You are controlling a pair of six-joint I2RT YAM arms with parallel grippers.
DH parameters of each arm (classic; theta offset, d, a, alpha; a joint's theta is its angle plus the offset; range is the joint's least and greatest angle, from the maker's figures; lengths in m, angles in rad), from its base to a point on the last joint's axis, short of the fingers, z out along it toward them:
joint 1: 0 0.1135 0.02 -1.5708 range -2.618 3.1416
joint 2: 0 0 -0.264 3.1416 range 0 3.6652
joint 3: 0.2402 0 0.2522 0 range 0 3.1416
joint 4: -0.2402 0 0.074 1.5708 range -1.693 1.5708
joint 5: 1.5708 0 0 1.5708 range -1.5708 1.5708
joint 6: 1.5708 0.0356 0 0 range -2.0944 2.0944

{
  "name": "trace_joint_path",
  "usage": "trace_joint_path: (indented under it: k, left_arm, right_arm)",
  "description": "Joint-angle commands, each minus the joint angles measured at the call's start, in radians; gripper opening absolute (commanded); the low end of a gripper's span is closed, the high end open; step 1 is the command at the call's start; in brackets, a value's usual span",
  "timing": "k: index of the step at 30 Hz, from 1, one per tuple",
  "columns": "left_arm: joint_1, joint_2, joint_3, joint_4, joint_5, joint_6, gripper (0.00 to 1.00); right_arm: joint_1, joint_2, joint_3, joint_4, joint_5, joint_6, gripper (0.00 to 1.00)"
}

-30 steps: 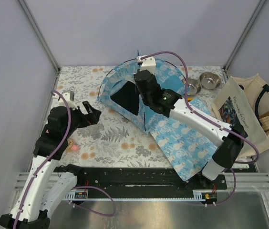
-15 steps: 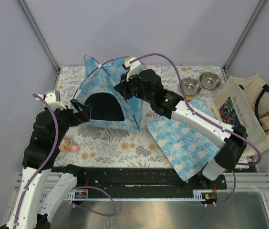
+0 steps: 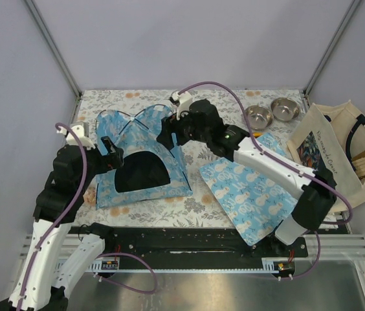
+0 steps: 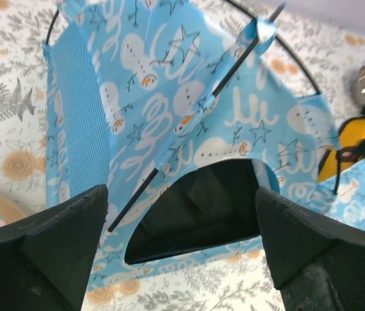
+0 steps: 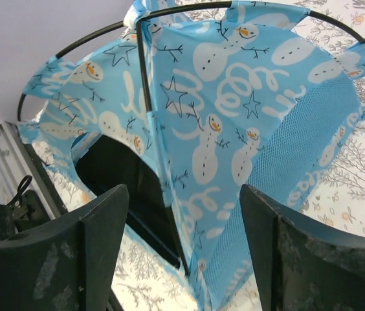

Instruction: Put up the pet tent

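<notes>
pet tent [image 3: 140, 136] standing | left gripper [image 4: 182, 217] open, empty | right gripper [image 5: 182, 236] open, seemingly clear of fabric

left gripper [image 3: 112, 155] reaches forward, jaws spread wide; right gripper [image 3: 169, 137] points leftward, jaws apart; neither grips anything.

Overhead; wrist views close, sharing tent [image 3: 138, 138]
</notes>
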Motion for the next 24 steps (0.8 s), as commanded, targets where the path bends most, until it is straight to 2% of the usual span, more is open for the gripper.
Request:
trace_joint_path:
  k: [1,3,6,8,11,14,19,22,24]
  left_arm:
    - [0.006,0.029,0.011,-0.040,-0.010,0.041,0.99]
    - [0.006,0.046,0.003,-0.055,-0.007,0.040,0.96]
    - [0.009,0.095,0.006,-0.086,0.012,0.032,0.86]
    - [0.012,0.115,0.001,-0.096,0.001,0.014,0.84]
    - [0.020,0.161,-0.016,-0.094,-0.080,-0.006,0.76]
    - [0.038,0.208,-0.022,-0.022,-0.055,0.003,0.67]
    - [0.057,0.338,0.017,0.089,0.030,-0.001,0.60]
    - [0.069,0.406,0.041,0.172,0.070,-0.015,0.60]
    - [0.077,0.450,0.075,0.193,0.072,-0.006,0.61]
  right_arm:
    - [0.001,-0.124,-0.043,-0.071,0.001,-0.001,0.74]
    - [0.000,-0.127,-0.074,-0.095,-0.020,-0.023,0.68]
    - [0.007,-0.109,-0.088,-0.118,-0.051,-0.046,0.56]
    - [0.007,-0.100,-0.095,-0.112,-0.041,-0.046,0.49]
    - [0.010,-0.080,-0.120,-0.068,-0.019,-0.054,0.46]
    - [0.010,-0.040,-0.091,-0.063,0.039,-0.052,0.42]
    - [0.001,0.015,-0.013,-0.083,0.228,-0.031,0.41]
    - [-0.025,0.038,0.049,-0.123,0.285,0.012,0.42]
    - [-0.037,0.035,0.079,-0.144,0.268,0.018,0.46]
